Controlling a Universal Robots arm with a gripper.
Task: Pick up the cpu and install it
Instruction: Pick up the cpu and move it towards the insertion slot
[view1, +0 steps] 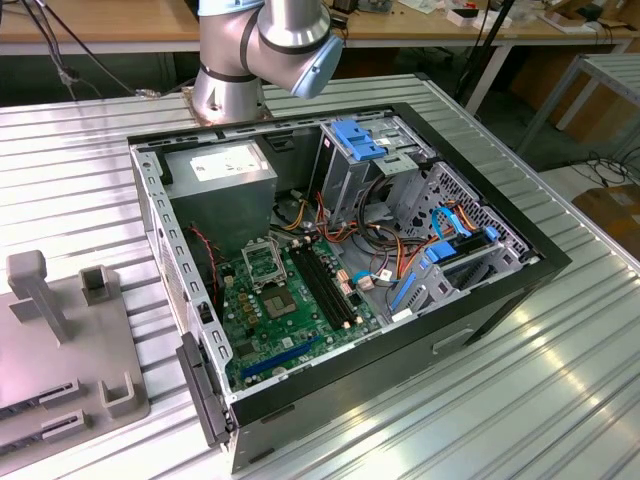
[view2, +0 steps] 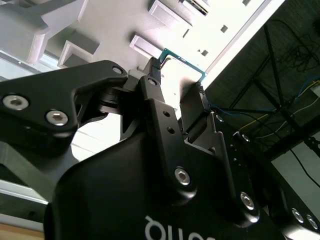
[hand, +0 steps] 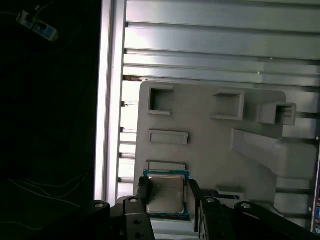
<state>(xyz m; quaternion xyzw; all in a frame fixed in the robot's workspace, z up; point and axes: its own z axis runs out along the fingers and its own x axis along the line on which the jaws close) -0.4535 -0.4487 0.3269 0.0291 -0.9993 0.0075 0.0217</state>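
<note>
The cpu (hand: 166, 195), a small square chip with a silver-grey top and a green rim, sits between the two black fingers (hand: 143, 192) of my gripper (hand: 167, 197). The gripper is shut on it and holds it well above the grey holder tray (hand: 210, 145). In the second wrist view the cpu's green edge (view2: 182, 59) spans the gap between the fingertips of the gripper (view2: 177, 80). In the exterior view the open silver socket frame (view1: 263, 262) lies on the green motherboard (view1: 290, 310) inside the open computer case (view1: 520, 270).
The grey holder tray (view1: 60, 350) with raised blocks and pockets lies on the ribbed metal table (view1: 480, 400) at the exterior view's left. The case holds a power supply (view1: 225, 185), black memory slots (view1: 325, 285), blue drive brackets and cable bundles. The arm's base (view1: 230, 85) stands behind the case.
</note>
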